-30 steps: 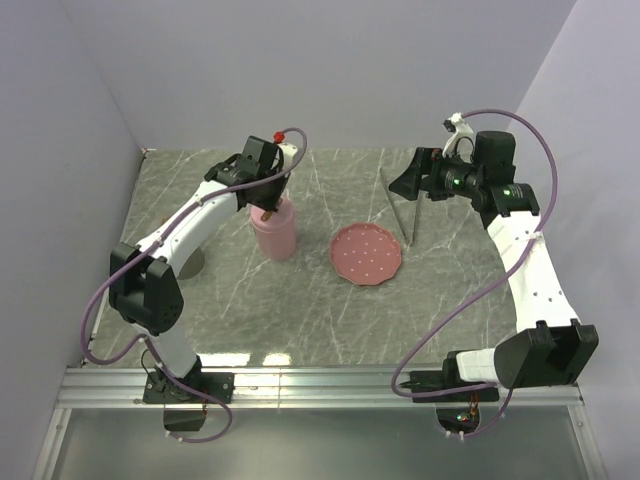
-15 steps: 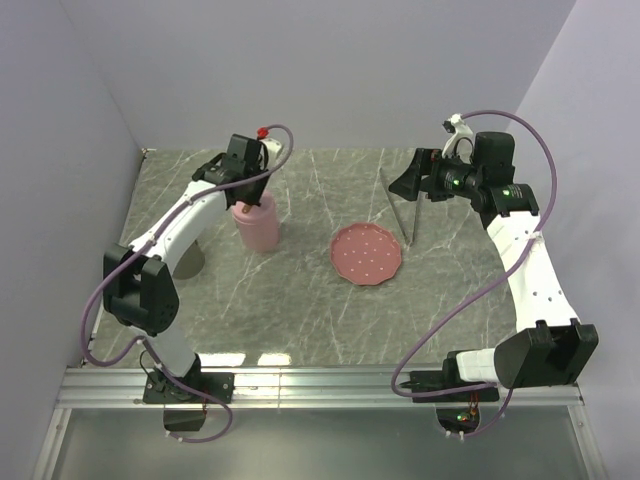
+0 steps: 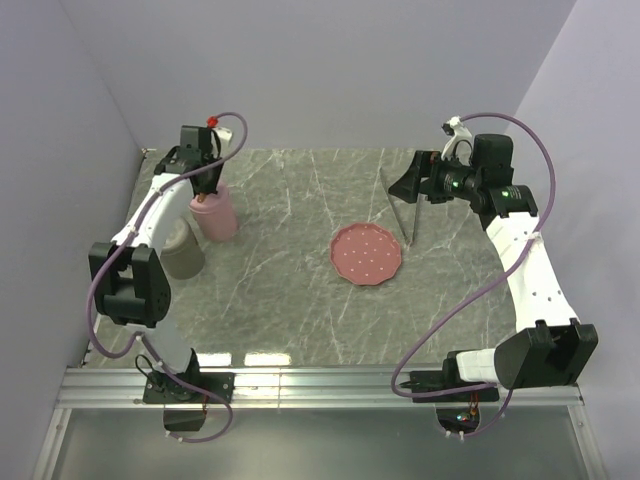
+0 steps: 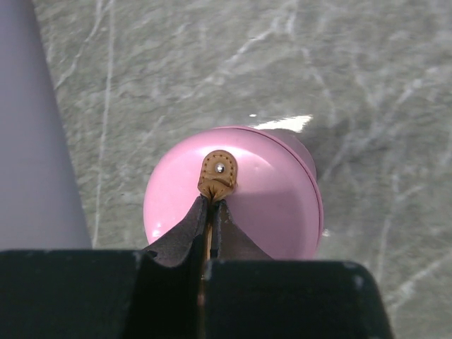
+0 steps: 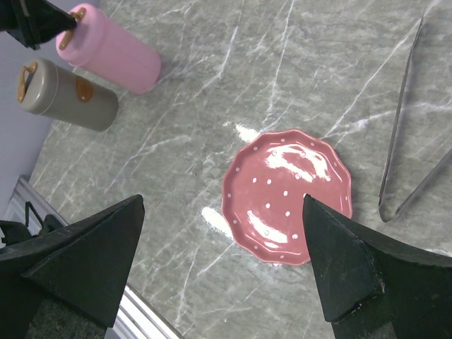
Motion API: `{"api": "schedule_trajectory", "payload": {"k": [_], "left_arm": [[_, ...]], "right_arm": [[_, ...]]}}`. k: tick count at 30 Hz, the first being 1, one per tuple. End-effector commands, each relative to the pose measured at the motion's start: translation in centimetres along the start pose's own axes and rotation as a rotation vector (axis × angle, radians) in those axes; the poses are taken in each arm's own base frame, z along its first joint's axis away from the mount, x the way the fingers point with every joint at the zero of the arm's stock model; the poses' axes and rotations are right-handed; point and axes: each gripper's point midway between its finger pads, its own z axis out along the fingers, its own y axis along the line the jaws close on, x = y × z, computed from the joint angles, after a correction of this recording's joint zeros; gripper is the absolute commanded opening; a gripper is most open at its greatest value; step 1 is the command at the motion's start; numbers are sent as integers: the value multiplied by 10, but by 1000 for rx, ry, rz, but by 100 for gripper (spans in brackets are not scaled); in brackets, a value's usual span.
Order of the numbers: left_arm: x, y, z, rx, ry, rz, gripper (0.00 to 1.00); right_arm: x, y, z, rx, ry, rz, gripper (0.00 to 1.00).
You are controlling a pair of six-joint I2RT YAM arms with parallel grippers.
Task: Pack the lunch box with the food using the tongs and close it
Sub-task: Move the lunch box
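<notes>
The lunch box (image 3: 220, 220) is a pink cylinder with its lid on, at the back left of the table. My left gripper (image 3: 207, 190) is above it, shut on the tan leather strap (image 4: 218, 173) on the lid (image 4: 268, 191). The frames do not show whether the box rests on the table. The grey metal tongs (image 3: 398, 208) lie on the table at the back right, also in the right wrist view (image 5: 402, 134). My right gripper (image 3: 408, 183) hangs above them, open and holding nothing (image 5: 222, 201). The food is out of view.
A grey cylindrical container (image 3: 183, 250) stands just left of the pink box, near the left wall (image 5: 67, 94). An empty pink speckled plate (image 3: 366, 254) lies mid-table (image 5: 288, 196). Walls close the table in at the left, back and right.
My left arm has carried the pink lunch box leftward by its strap, from near the table's middle to beside the grey container. The right arm has not moved.
</notes>
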Motion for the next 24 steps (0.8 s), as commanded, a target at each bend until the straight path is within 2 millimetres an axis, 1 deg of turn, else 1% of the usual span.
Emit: {"api": "schedule_trajectory", "payload": {"k": [1, 2, 4, 8, 15, 18, 19, 20, 22, 24], "left_arm": [[25, 19, 15, -21, 86, 22, 0], [28, 27, 16, -29, 92, 11, 0], [29, 32, 18, -35, 97, 11, 0], [38, 50, 14, -57, 119, 8, 0], [47, 53, 3, -57, 129, 19, 1], [48, 51, 1, -54, 131, 22, 6], [48, 52, 1, -56, 132, 20, 11], [52, 62, 0, -70, 139, 2, 15], [48, 64, -1, -68, 133, -6, 31], [41, 67, -5, -69, 115, -16, 37]], "right_arm": [[-9, 6, -10, -5, -51, -37, 100], [-8, 5, -10, -5, -50, -38, 100], [-8, 5, -10, -3, -48, -40, 100], [-10, 6, -12, -6, -47, -41, 100], [-7, 8, -9, -23, -45, -23, 100], [-8, 9, -9, -28, -45, -21, 100], [-9, 9, -10, -25, -49, -24, 100], [-9, 10, -10, -25, -50, -27, 100], [-9, 10, -11, -24, -51, -29, 100], [-8, 10, -11, -26, -48, -28, 100]]}}
